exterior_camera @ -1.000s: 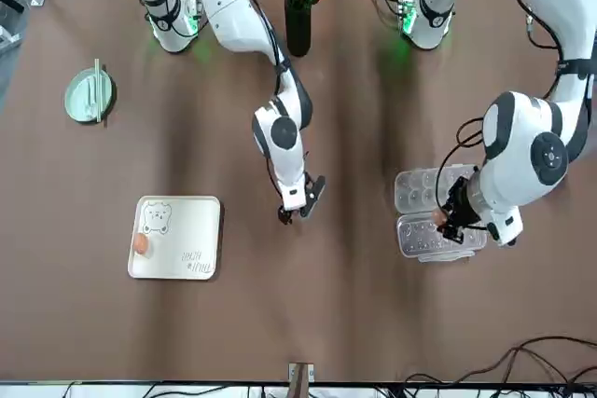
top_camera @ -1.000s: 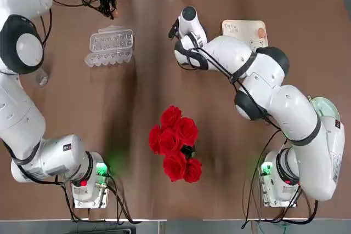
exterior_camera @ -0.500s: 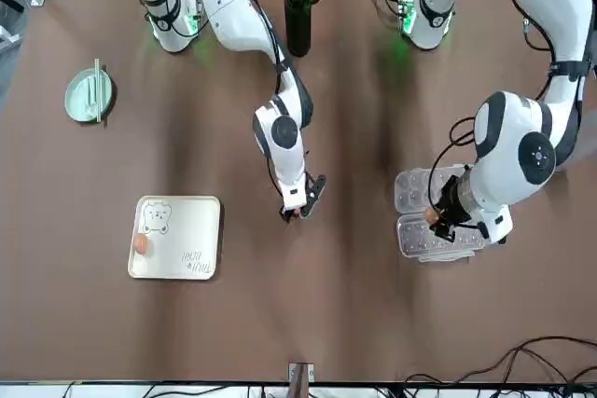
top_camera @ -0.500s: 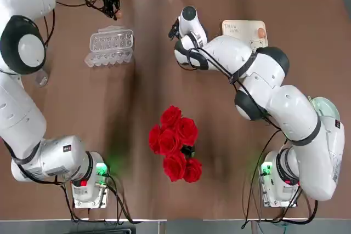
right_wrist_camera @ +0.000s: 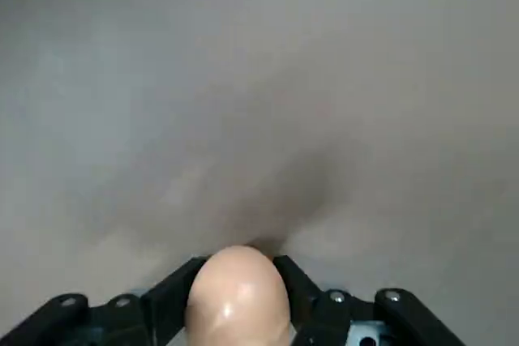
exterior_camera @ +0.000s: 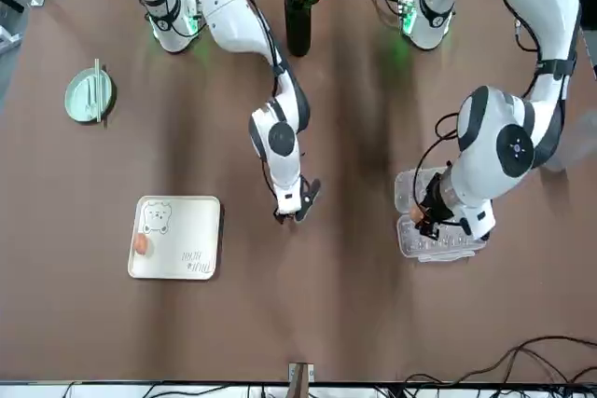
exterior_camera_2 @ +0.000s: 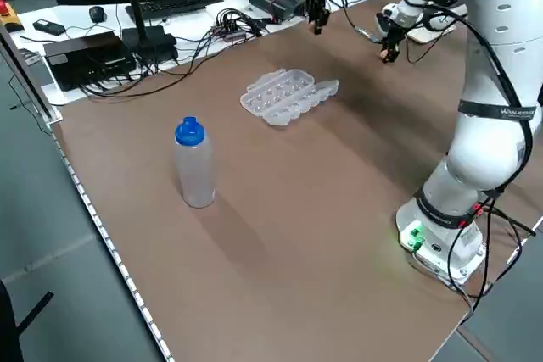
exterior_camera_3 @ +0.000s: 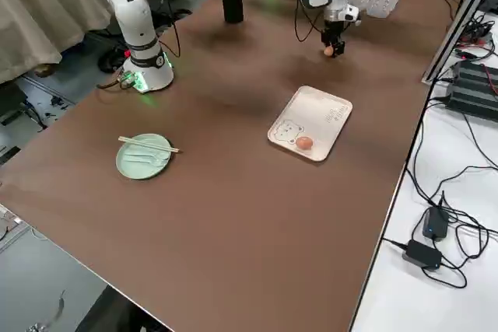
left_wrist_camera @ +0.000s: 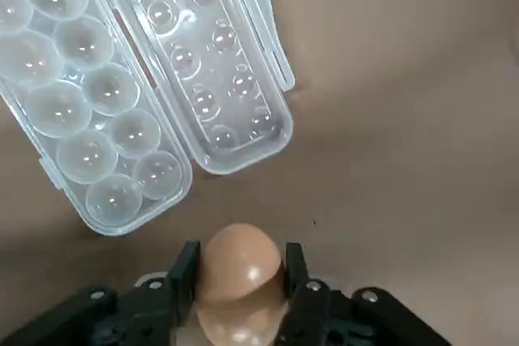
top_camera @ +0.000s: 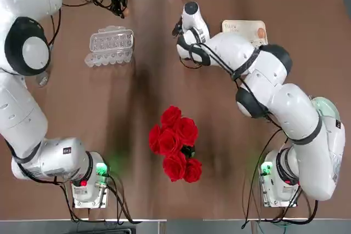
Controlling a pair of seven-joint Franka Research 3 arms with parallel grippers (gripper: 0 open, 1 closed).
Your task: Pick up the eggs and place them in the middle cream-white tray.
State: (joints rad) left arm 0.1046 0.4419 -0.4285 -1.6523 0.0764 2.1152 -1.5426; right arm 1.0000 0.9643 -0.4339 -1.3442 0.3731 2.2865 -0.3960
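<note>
Faintly, small writing marks the cream-white tray [exterior_camera: 191, 221] beside one egg [exterior_camera: 141, 243].

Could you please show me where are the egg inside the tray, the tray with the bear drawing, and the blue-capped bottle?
Egg [exterior_camera_3: 304, 143]: right side view, middle of its top.
Tray [exterior_camera: 191, 234]: front view, bare surface.
Bottle [exterior_camera_2: 195, 171]: left side view, body below the cap.

From the robot's side, the carton [top_camera: 111, 46] lies at the far left, the tray [top_camera: 245, 32] at the far right with one egg [exterior_camera: 141, 243] on it. The vase [exterior_camera: 298, 21] of roses [top_camera: 174, 145] stands nearer, between them. The plate [top_camera: 326, 108] lies right of the roses, nearer than the tray; chopsticks [exterior_camera_3: 148, 145] lie across it.
</note>
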